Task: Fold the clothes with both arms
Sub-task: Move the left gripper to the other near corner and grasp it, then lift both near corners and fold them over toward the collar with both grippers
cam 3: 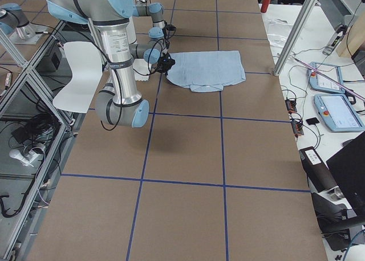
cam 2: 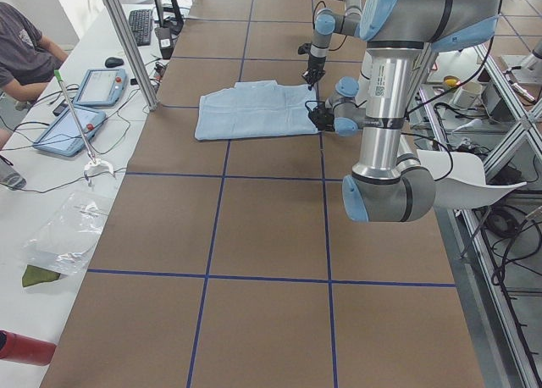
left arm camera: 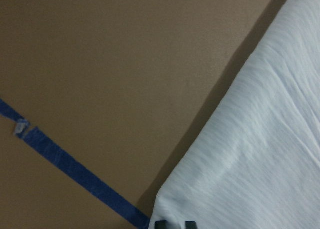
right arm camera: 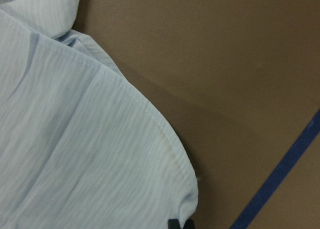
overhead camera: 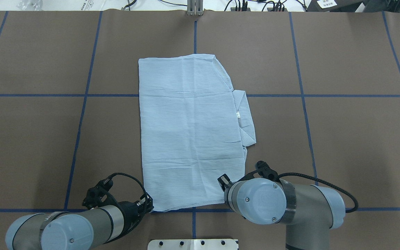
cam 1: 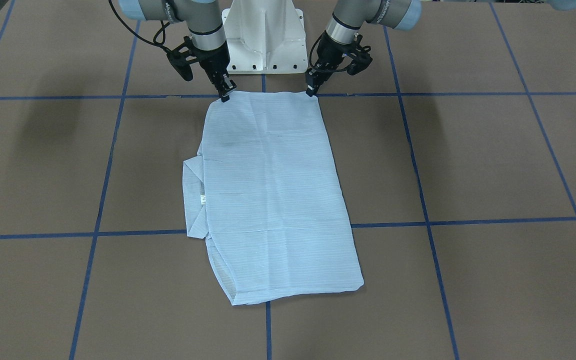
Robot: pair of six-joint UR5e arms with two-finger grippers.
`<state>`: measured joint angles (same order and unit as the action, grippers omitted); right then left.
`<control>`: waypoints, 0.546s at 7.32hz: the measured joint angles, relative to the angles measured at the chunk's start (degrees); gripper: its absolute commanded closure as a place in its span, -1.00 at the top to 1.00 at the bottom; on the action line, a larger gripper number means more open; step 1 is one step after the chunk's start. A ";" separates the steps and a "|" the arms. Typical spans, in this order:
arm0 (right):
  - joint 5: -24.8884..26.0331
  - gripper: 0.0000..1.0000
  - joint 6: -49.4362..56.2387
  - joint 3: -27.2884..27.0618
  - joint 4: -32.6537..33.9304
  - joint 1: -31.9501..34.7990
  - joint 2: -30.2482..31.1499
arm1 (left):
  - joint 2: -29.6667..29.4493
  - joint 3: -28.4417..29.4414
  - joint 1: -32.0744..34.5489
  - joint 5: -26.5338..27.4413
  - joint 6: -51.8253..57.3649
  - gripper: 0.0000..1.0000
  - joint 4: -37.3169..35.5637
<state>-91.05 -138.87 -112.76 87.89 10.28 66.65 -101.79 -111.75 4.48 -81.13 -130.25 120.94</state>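
Am pinching shirt (cam 1: 273, 190) corners with my left gripper (cam 1: 311, 91) and right gripper (cam 1: 225, 95), right clenched, left still closing, at worktop's (cam 1: 468, 165) robot-side edge. Risking thin cloth slipping, fold skewing, if pulling unevenly.

Brown table surface (cam 1: 468, 160) gridded with blue tape lines (cam 1: 468, 221). On white side bench (cam 2: 34, 206): two blue-framed tablets (cam 2: 100, 86), black keyboard (cam 2: 141, 25), clear plastic bag (cam 2: 72, 231), red cylinder (cam 2: 25, 347). Seated person in grey shirt (cam 2: 21, 53) at the bench.
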 measured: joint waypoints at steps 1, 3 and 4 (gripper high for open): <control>0.00 -1.00 0.00 -0.02 0.02 0.00 -0.02 | 0.06 -0.09 -0.03 0.01 0.00 -1.00 -0.02; 0.00 -1.00 -0.07 -0.70 0.10 0.04 0.08 | -0.03 -2.10 -0.20 -0.04 0.07 -1.00 -1.21; 0.04 -1.00 -0.34 -2.05 0.37 0.16 0.37 | 0.03 -5.75 -0.21 -0.22 0.09 -1.00 -3.00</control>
<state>-91.02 -139.21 -114.82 88.26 10.44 67.02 -101.76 -117.50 4.28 -81.36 -130.16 117.94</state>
